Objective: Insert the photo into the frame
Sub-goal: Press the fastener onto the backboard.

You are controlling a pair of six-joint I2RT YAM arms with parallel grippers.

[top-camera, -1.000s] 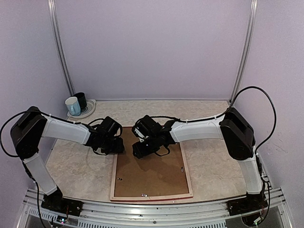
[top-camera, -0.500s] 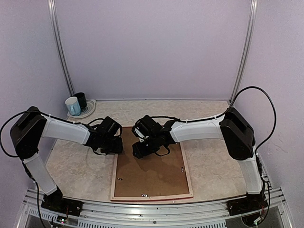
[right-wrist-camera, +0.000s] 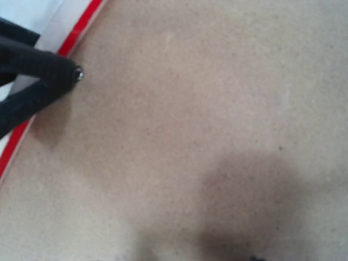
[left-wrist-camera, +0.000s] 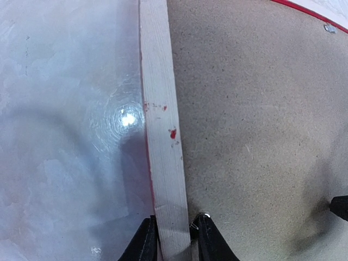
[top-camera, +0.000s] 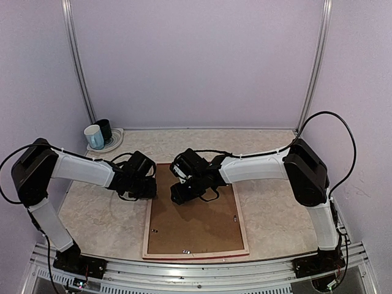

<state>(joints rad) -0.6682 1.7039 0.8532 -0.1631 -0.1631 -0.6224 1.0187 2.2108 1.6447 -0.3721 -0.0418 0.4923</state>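
Observation:
The frame (top-camera: 241,215) lies face down on the table, a plain brown backing board (top-camera: 193,223) filling it. The photo is hidden. My left gripper (top-camera: 146,187) sits low at the frame's upper left. In the left wrist view its fingers (left-wrist-camera: 147,244) press both sides of the pale wood rail (left-wrist-camera: 160,109), so the left gripper (left-wrist-camera: 175,239) is shut on that rail. My right gripper (top-camera: 181,195) is down over the board's upper part. Its wrist view shows mostly blurred board (right-wrist-camera: 190,119), with its own fingers out of sight. A left gripper finger (right-wrist-camera: 38,68) shows there beside the red edge (right-wrist-camera: 81,22).
A light blue mug (top-camera: 94,136) and a dark mug (top-camera: 105,129) stand on a plate (top-camera: 114,146) at the back left corner. Small metal clips (top-camera: 235,217) dot the board's edges. Marbled tabletop (left-wrist-camera: 70,109) lies left of the rail. Purple walls close in three sides.
My left gripper has shifted slightly left along the frame's upper left rail. The right arm and the frame have not moved.

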